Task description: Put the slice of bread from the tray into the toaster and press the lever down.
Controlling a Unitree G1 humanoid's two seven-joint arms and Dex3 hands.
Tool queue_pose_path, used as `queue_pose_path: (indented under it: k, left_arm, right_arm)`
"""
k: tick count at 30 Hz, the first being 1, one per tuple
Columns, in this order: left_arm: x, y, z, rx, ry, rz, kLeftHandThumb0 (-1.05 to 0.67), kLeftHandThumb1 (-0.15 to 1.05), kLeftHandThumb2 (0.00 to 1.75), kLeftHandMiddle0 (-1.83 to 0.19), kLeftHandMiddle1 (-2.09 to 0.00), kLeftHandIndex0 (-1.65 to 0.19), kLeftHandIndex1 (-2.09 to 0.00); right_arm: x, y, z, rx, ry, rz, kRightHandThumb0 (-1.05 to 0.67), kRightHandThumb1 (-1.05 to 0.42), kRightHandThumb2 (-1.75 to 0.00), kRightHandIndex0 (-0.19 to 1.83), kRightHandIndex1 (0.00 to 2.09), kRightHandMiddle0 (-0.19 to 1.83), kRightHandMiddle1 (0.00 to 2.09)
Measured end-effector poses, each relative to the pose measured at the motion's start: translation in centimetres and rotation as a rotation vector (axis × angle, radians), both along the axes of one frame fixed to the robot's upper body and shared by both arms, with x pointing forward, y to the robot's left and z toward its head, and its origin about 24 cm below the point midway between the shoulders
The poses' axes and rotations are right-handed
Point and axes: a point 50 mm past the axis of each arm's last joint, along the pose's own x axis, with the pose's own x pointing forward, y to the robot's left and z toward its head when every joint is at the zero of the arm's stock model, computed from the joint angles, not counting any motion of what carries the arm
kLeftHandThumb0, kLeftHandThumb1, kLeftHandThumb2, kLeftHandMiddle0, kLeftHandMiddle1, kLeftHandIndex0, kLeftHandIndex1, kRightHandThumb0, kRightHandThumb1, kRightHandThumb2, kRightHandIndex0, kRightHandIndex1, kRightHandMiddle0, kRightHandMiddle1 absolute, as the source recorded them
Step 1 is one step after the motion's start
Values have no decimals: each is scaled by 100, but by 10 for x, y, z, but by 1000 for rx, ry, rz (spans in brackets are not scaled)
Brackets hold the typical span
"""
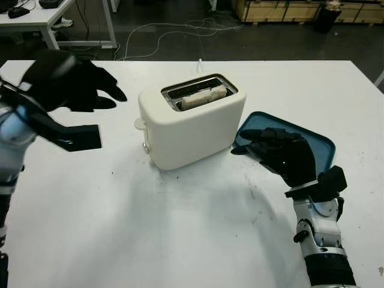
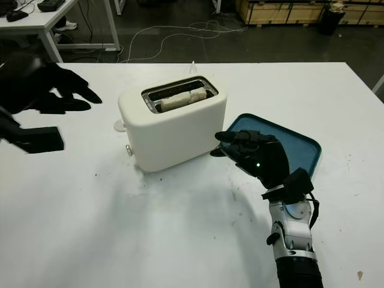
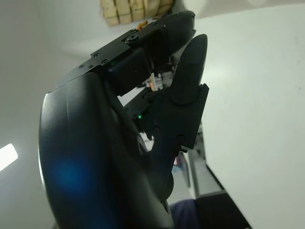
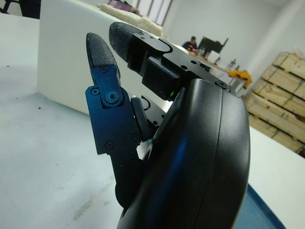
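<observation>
One toaster (image 1: 192,123), one slice of bread (image 1: 204,96), one tray (image 1: 321,147) and two robot hands are on or above the white tabletop (image 1: 180,228).

The slice of bread stands in the toaster's top slot, its upper edge above the slot's rim. It lies ahead of the right hand (image 1: 281,153) and over toward the left, higher than the fingers. From the left hand (image 1: 75,84) it is off to the right, past the toaster's near corner.

The right hand holds nothing and is open, its fingers pointing toward the toaster's side wall without touching it. It hangs above the near edge of the blue tray, which lies just beside the toaster on the right-hand side. The part of the tray not covered by the hand is bare.

The left hand is also open and grips nothing; it hangs above the tabletop to the left of the toaster, apart from it. Its thumb sits below the fingers, nearer the robot.

The toaster's lever (image 1: 140,123) juts from its end face, the end turned toward the left hand, and neither hand touches it.
</observation>
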Motion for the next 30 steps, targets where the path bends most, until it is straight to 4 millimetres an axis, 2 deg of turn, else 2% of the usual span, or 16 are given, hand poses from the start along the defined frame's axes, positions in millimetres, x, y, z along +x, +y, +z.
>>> queue_pose_path:
  k: [4,8,11,21,30]
  left_arm:
    - [7,-6,-9,73,0,-35,-39,85,0,-123,-88,-138,-8]
    - [11,-8,-17,110,-3,-55,-41,80,0,-110,-129,-140,-4]
    - [12,-8,-20,127,-5,-51,-41,76,0,-104,-145,-138,-1]
    - [12,-10,-23,136,-16,-65,-36,73,0,-100,-150,-135,0]
    - [14,-10,-31,118,1,-86,-38,76,0,-104,-136,-139,-2]
  right_arm:
    - [0,0,-1,3,2,-2,-47,-91,0,112,38,115,0]
    - [0,1,-2,10,-5,-5,-47,-91,0,112,38,114,0]
    - [0,0,-4,12,-4,-9,-47,-91,0,111,38,115,0]
    - [1,-2,-6,11,-15,-9,-47,-92,0,112,37,114,0]
    - [2,-1,-6,9,-28,-1,-48,-92,0,113,36,114,0]
